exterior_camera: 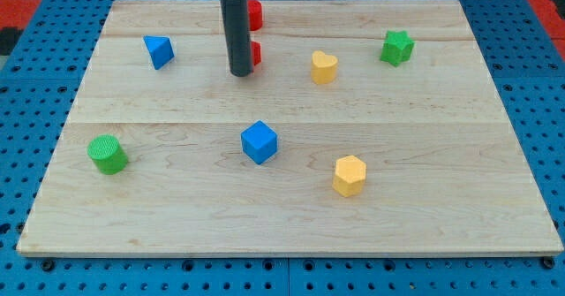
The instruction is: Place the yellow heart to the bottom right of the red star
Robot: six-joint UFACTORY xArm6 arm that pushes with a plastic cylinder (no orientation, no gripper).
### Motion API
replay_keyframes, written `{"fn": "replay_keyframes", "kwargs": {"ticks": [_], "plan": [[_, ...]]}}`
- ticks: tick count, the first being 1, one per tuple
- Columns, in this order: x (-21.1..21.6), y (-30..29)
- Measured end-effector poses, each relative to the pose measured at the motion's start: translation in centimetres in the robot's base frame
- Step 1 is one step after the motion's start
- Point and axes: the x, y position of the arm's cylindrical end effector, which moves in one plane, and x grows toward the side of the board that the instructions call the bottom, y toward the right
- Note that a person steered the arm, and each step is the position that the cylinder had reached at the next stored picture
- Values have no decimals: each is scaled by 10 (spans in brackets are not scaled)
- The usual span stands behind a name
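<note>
My tip, a bare rod end with no jaws and holding nothing, rests on the board touching a red block, mostly hidden behind the rod, so I cannot tell whether it or the second red block above is the star. The yellow heart lies near, to the tip's right, apart from it, apparently awaiting a push.

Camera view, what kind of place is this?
Probably a robotics lab bench: a wooden board on blue pegboard, coloured blocks like the yellow heart, and my tip beside a red block.
</note>
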Motion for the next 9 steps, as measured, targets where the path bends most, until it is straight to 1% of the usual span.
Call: {"fn": "replay_keyframes", "kwargs": {"ticks": [1, 2, 3, 4, 5, 6, 7, 8, 9], "plan": [[-38, -3], [-33, 11], [32, 36], [65, 88], [51, 152], [20, 157], [3, 95], [3, 64], [-9, 31]]}}
